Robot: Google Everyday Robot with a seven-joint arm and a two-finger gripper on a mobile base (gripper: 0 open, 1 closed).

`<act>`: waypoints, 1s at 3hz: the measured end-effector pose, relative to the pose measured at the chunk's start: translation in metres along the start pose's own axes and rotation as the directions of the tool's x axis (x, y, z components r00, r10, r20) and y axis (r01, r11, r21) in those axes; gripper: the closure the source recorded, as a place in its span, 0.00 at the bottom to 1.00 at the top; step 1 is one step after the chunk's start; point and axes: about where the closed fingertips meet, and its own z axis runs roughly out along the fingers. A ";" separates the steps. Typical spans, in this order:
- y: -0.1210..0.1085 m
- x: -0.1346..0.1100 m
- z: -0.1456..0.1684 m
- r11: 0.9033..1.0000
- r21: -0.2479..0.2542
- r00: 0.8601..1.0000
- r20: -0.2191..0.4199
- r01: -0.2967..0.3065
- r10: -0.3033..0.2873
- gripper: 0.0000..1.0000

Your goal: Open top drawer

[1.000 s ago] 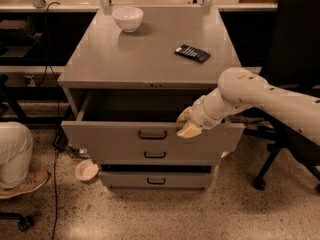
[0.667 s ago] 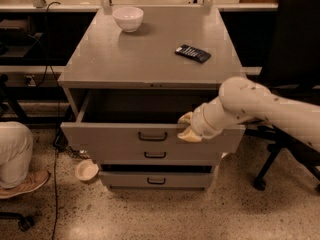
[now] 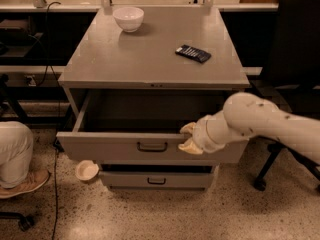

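Observation:
The top drawer (image 3: 110,147) of the grey metal cabinet (image 3: 150,59) stands pulled out, its dark deep box showing behind the wide front panel. Its small dark loop handle (image 3: 152,146) is free. My gripper (image 3: 189,138), on the white arm coming in from the right, is at the panel's top rim just right of the handle. One pale finger (image 3: 187,128) lies over the rim inside the box. The other finger lies on the panel's face. The gripper is shut on the rim.
A shallower grey drawer (image 3: 156,179) below is slightly open. A white bowl (image 3: 128,18) and a dark flat device (image 3: 193,53) lie on the cabinet top. A person's leg (image 3: 12,151) is at the left. A small dish (image 3: 86,170) is on the floor, and a black chair (image 3: 295,49) is at the right.
The top drawer has slid further out toward the camera, and my gripper has moved with its front rim. The arm has pulled back.

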 end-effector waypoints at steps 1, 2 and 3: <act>0.012 0.000 -0.002 1.000 0.013 1.000 0.004 -0.019 0.019 1.00; 0.037 0.005 -0.007 0.998 0.028 0.998 0.010 -0.059 0.058 1.00; 0.044 0.005 -0.009 0.997 0.033 0.997 0.012 -0.071 0.071 1.00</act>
